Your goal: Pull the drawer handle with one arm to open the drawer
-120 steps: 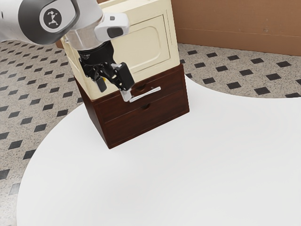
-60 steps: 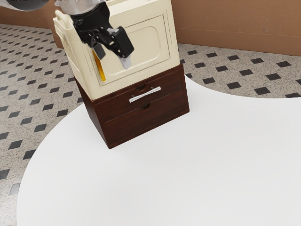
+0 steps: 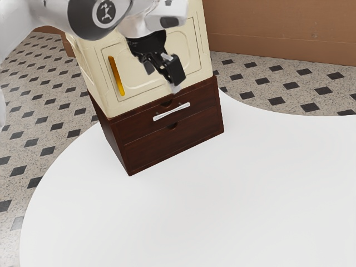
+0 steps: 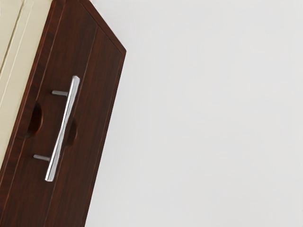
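Curving around at the exterior view's left, the round-edged white table [image 3: 33, 222] carries a dark wooden chest [image 3: 113, 133], whose nearest bottom corner points toward that rim. On top sits a cream box [image 3: 128, 101], with a yellow handle [image 3: 115, 76] upright near its door's left side; I judge that one has no part in this job.

Next across comes the gripper [image 3: 163, 80], hanging in front of the cream door's lower edge, its two fingers well parted, a gap between them and nothing held.

Just below and slightly to the exterior view's right is the silver drawer handle [image 3: 171, 112], mounted on the upper drawer [image 3: 133, 128]; the wrist view shows its bar standing off the wood on two posts [image 4: 60, 93]. That drawer looks shut, its face even with the lower drawer [image 3: 183, 136] beneath, so I'd call this the approach, with the pull yet to come.

As I see it, the hand must now drop to the bar, put a finger on each long side, close, then draw straight out over the bare table toward the chest's open side. Coming in crooked, it could knock a post or slip off.
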